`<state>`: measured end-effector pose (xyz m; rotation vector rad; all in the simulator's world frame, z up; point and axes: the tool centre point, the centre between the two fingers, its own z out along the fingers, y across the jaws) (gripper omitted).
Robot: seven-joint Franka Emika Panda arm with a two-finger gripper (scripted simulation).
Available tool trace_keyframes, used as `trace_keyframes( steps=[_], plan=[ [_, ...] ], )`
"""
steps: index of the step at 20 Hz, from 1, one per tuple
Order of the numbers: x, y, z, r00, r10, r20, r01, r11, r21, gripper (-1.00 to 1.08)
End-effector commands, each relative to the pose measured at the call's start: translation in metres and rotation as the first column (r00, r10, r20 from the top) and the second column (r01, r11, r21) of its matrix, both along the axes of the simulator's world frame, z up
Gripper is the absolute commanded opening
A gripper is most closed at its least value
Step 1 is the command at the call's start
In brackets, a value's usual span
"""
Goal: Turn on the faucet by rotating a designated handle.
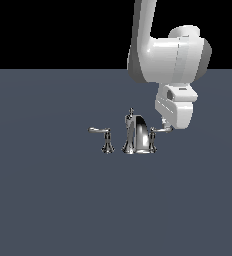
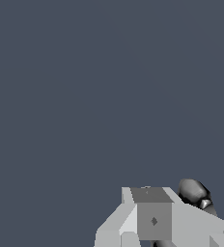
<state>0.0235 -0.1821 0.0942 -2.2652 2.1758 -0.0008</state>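
The chrome faucet (image 1: 136,135) stands mid-floor in the exterior view, with a curved spout and a tiny top knob. The handle (image 1: 157,131) is a slim lever on a short post, tight against the spout on the exterior view's right. A matching lever (image 1: 100,131) stands apart on the left. My gripper (image 1: 166,127) hangs from the white hand, right at the outer tip of the handle. In the wrist view the grey fingers (image 2: 152,219) show no gap between them, with a chrome piece (image 2: 195,192) just beside them.
A flat dark grey floor (image 1: 48,200) lies all around the faucet. My white arm (image 1: 168,60) comes down from above on the exterior view's right. Nothing else stands on the floor.
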Motion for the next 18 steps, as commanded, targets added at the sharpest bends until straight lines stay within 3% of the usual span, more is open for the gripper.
trace_keyframes(
  steps=[1, 5, 7, 18],
  plan=[
    [-0.009, -0.005, 0.000, 1.000, -0.001, -0.001, 0.001, 1.000, 0.000, -1.00],
    [-0.023, -0.011, 0.000, 1.000, -0.001, -0.001, 0.001, 1.000, 0.000, -1.00],
    [-0.013, -0.001, 0.000, 1.000, 0.014, 0.009, -0.014, 1.000, 0.001, -1.00],
    [-0.050, 0.003, 0.000, 1.000, 0.004, 0.003, -0.004, 1.000, 0.000, -1.00]
  ],
)
